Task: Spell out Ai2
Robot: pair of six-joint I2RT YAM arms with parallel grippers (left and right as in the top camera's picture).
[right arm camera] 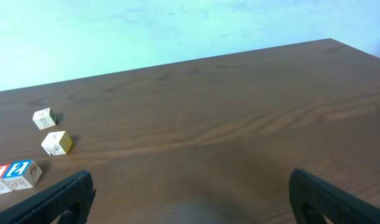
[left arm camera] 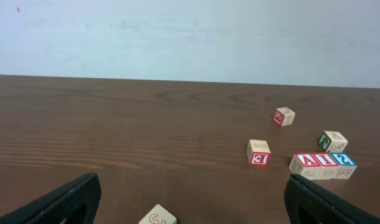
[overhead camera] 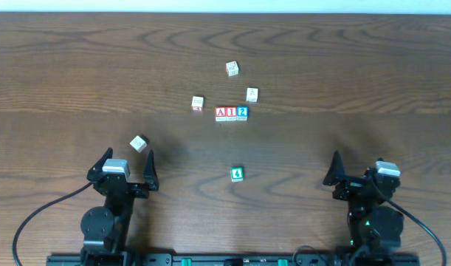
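Item: A cube (overhead camera: 220, 113), I cube (overhead camera: 231, 113), 2 cube (overhead camera: 242, 112), a touching row beyond green-framed cube (overhead camera: 237, 174). Likely light, rigid wood; pinch opposite faces. Left gripper (overhead camera: 128, 159), right gripper (overhead camera: 358, 171): wide, empty.

Both arms sit folded low at the near edge of the table (overhead camera: 63, 59), jaws spread wide and holding nothing.

The left arm (overhead camera: 100, 222) is at the table's near-left corner and the right arm (overhead camera: 373, 222) at its near-right corner, well apart. Each is tucked back over its base with the wrist pointing toward the table's far edge. The left gripper (overhead camera: 128, 157) hovers just above the tabletop with its two dark fingers (left arm camera: 59, 202) splayed to either side of its wrist view. The right gripper (overhead camera: 356, 162) is in the same pose, its fingers (right arm camera: 333, 199) equally far apart and nothing between them.
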